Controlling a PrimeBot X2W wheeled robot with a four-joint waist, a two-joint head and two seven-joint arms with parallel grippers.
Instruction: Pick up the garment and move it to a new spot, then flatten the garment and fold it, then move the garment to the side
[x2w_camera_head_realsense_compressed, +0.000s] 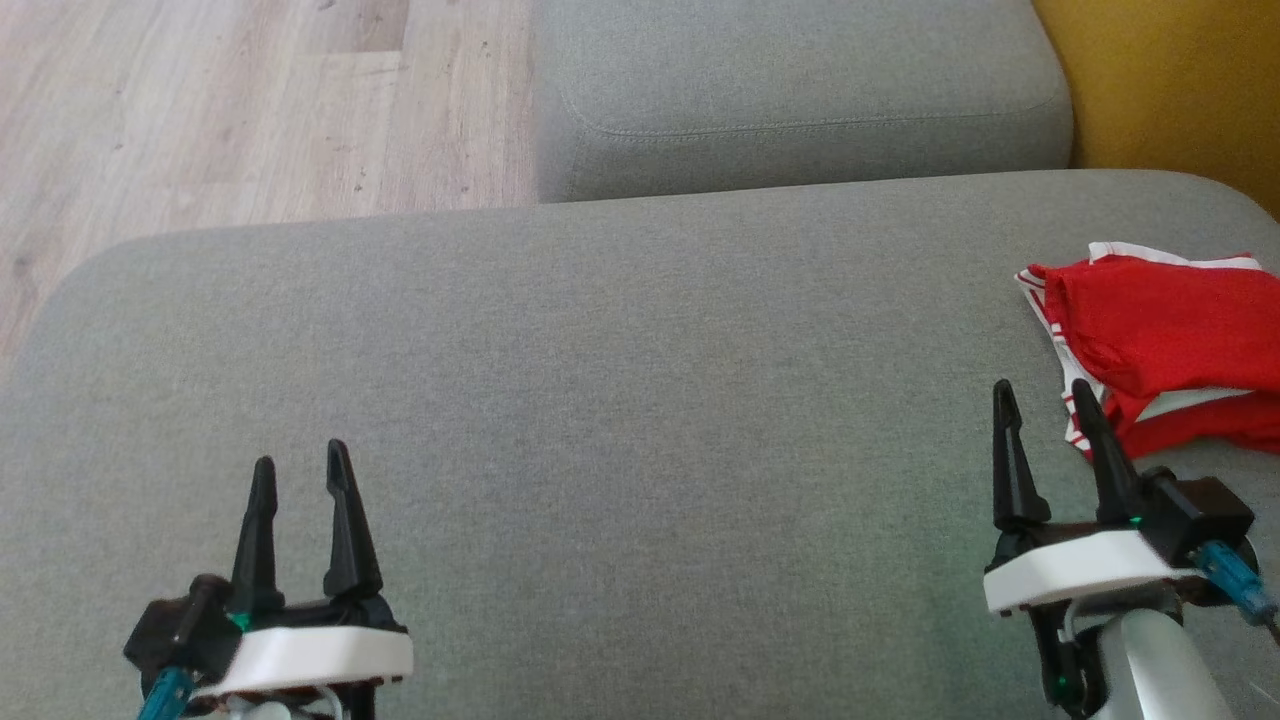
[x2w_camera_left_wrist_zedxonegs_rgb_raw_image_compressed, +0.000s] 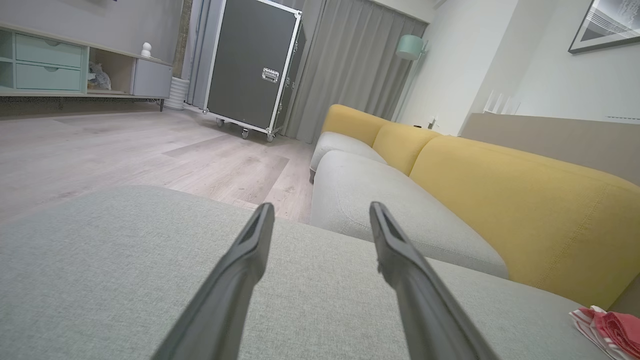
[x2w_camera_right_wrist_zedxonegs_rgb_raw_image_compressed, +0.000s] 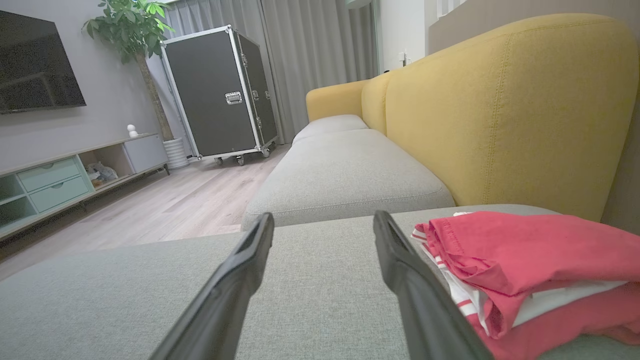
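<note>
left claw (x2w_camera_head_realsense_compressed: 300, 455) and right claw (x2w_camera_head_realsense_compressed: 1042, 386) released over grey cushion (x2w_camera_head_realsense_compressed: 640, 400); red garment (x2w_camera_head_realsense_compressed: 1170, 335) beside the right, perhaps touching

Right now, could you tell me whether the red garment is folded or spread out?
Folded: the red garment lies in stacked layers on the grey cushion, striped edges showing between them.
</note>
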